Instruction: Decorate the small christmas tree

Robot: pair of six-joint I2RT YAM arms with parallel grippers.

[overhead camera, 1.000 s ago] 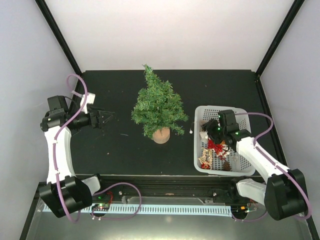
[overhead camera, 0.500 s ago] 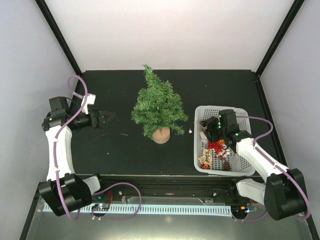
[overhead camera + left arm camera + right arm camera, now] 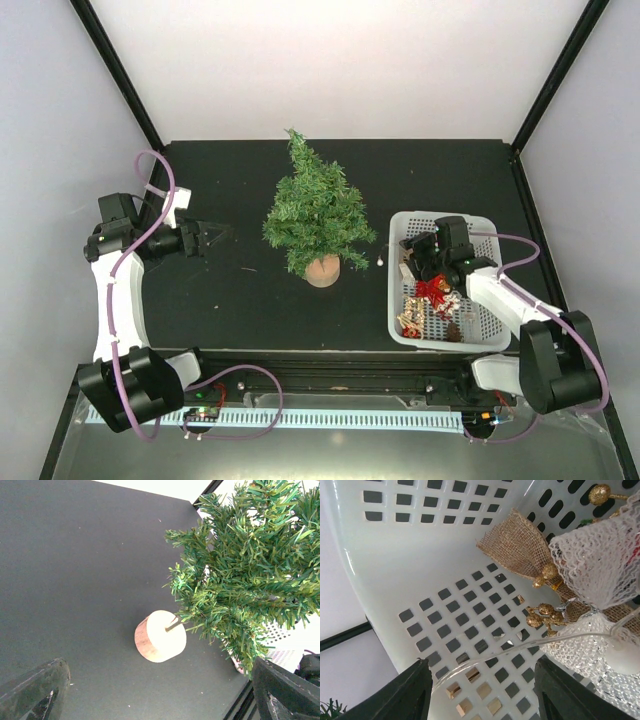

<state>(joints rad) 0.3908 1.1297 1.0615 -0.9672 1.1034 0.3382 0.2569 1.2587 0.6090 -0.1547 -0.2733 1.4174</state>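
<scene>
R gripper (image 3: 413, 261) in basket (image 3: 391, 300) of ornaments (image 3: 435, 291); tree (image 3: 318, 215) just beside

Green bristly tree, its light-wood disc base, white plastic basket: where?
Green bristly tree (image 3: 318, 215): top external, mid foliage.
Light-wood disc base (image 3: 160, 634): left wrist, top face.
White plastic basket (image 3: 420, 545): right wrist, inner wall.

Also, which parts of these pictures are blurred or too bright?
Left wrist: the small christmas tree is sharp, the left hand has blurred fingers. Right wrist: the basket is sharp, the white lace very bright. Top external: even light.
</scene>
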